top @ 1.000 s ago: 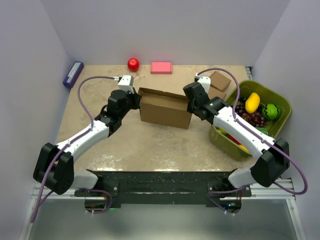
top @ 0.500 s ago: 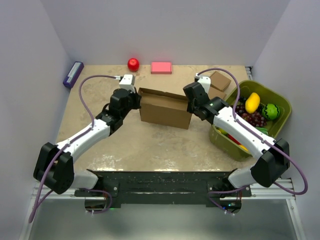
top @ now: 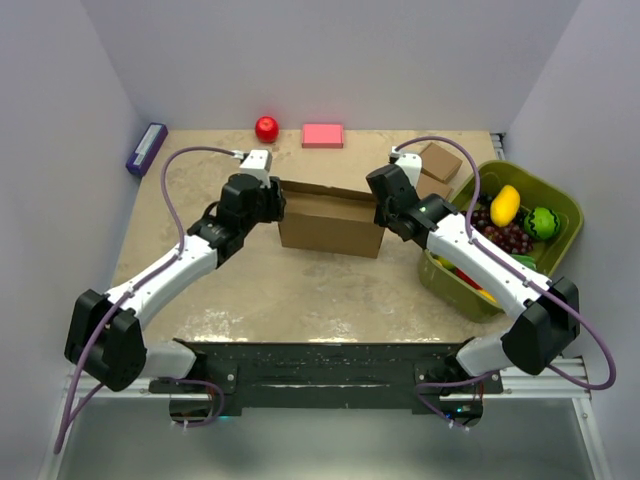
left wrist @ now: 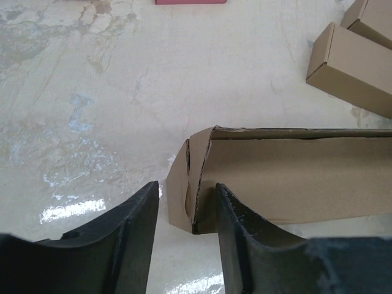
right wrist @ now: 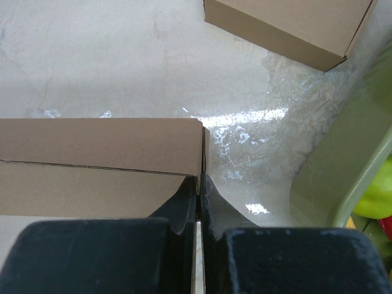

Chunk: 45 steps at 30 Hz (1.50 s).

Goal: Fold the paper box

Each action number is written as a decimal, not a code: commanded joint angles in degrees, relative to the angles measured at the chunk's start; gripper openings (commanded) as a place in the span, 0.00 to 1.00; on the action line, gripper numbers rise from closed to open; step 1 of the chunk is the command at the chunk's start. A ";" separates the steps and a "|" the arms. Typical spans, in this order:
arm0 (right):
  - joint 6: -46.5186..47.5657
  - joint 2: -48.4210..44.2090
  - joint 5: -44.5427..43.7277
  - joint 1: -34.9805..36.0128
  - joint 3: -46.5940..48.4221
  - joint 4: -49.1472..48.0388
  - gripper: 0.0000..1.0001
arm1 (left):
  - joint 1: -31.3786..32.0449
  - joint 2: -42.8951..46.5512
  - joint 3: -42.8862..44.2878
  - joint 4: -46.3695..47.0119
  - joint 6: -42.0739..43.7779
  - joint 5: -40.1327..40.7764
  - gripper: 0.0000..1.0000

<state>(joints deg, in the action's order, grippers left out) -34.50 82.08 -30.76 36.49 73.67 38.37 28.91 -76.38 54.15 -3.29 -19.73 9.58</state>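
The paper box (top: 330, 222) stands in the middle of the table as a brown cardboard shell with its long walls up. My left gripper (top: 272, 203) is open at its left end. In the left wrist view the folded end flaps of the box (left wrist: 294, 177) stick out between the spread fingers of the left gripper (left wrist: 187, 191), with a gap on each side. My right gripper (top: 382, 215) is at the right end. In the right wrist view it (right wrist: 199, 180) is shut on the thin end wall of the box (right wrist: 104, 159).
Two small closed brown boxes (top: 437, 165) lie at the back right, just behind the right wrist. A green bin (top: 560, 200) with toy fruit fills the right side. A red apple (top: 266, 128), a pink block (top: 322, 135) and a purple item (top: 146, 146) sit along the back.
My left gripper has opened and let go of the box's left end, shifting slightly. The right gripper and the box have stayed put.
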 commanded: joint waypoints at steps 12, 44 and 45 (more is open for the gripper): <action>-1.45 0.53 3.17 0.95 -2.30 5.93 0.00 | 0.89 3.07 4.56 -12.62 3.03 -3.43 0.50; -1.53 0.09 3.34 0.95 -2.65 6.10 0.00 | 0.98 5.98 8.07 -11.74 3.64 -1.94 0.26; -1.53 0.09 3.43 0.95 -2.57 6.10 0.00 | 0.98 5.98 8.16 -11.57 3.64 -1.94 0.26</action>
<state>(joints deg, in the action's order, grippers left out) -34.54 81.67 -30.50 36.80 73.34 38.37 29.67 -71.22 59.09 -17.56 -16.91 7.92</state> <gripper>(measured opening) 0.014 0.263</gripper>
